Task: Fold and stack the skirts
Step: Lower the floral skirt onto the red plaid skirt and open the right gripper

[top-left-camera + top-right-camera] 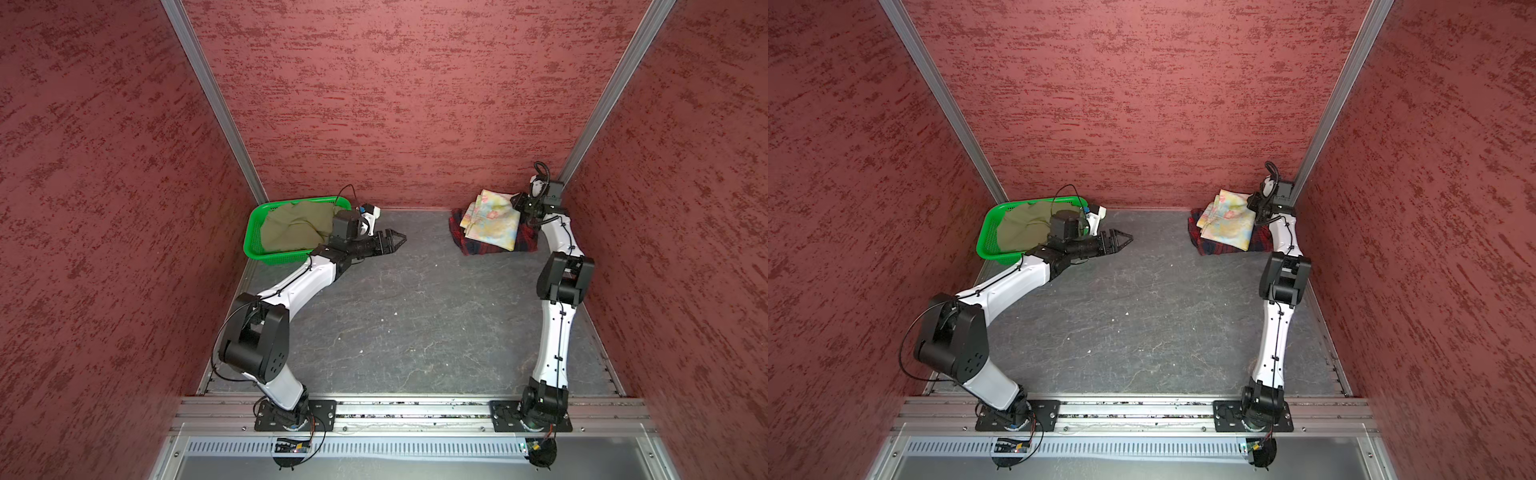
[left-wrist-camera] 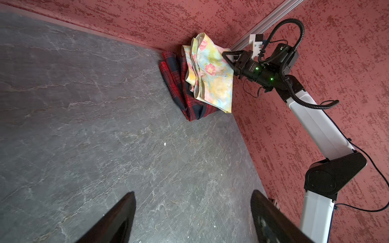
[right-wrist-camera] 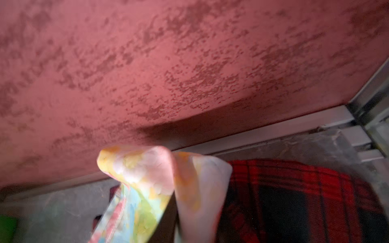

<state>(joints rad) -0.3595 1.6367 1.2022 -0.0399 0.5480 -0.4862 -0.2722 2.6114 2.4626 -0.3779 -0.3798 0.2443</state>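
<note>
Standing at the near edge of the table [image 1: 415, 324].

Ten o'clock: a green basket [image 1: 250, 239] holds the olive skirt [image 1: 291, 228], which is crumpled and fills most of it.

Just beside the basket, toward the centre, the left gripper [image 1: 397, 240] hovers over bare table. Its jaws are spread wide with nothing between them. The left wrist view confirms this, showing the fingers [image 2: 122, 210] well apart.

Two o'clock, far corner: the plaid skirt [image 1: 457, 228] lies folded on the table. The floral skirt [image 1: 492, 222] lies folded on top of it.

The right gripper [image 2: 228, 56] sits at the floral skirt's corner nearest the side wall. Its jaws pinch the cloth.

Only the right wrist view shows a raised, blurred fold of floral cloth above the plaid.
</note>
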